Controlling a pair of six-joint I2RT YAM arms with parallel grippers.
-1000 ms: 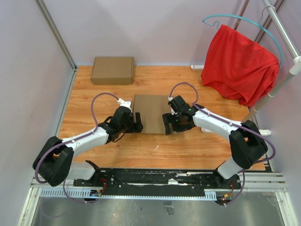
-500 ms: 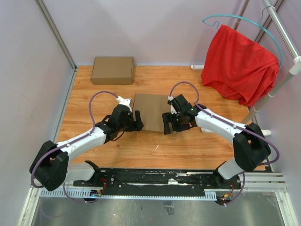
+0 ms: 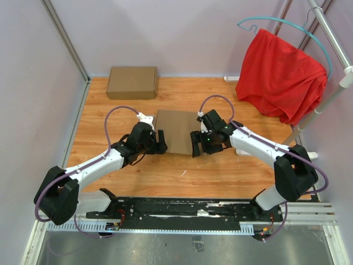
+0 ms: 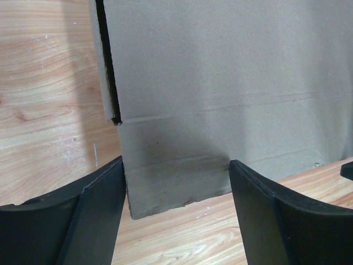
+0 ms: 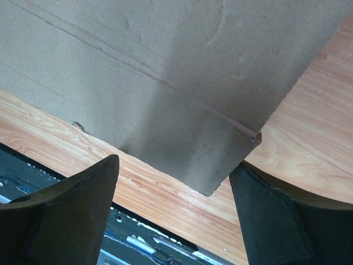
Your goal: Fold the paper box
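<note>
Top external, paper box (image 3: 175, 131) flat, wrist views, left tool (image 4: 176, 171) and right tool (image 5: 174, 168) released, straddling its corners.

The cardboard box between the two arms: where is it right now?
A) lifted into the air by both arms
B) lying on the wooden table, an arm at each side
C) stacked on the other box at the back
B: the paper box lies flat on the wooden table, with the open left fingers and open right fingers at its two sides.
</note>
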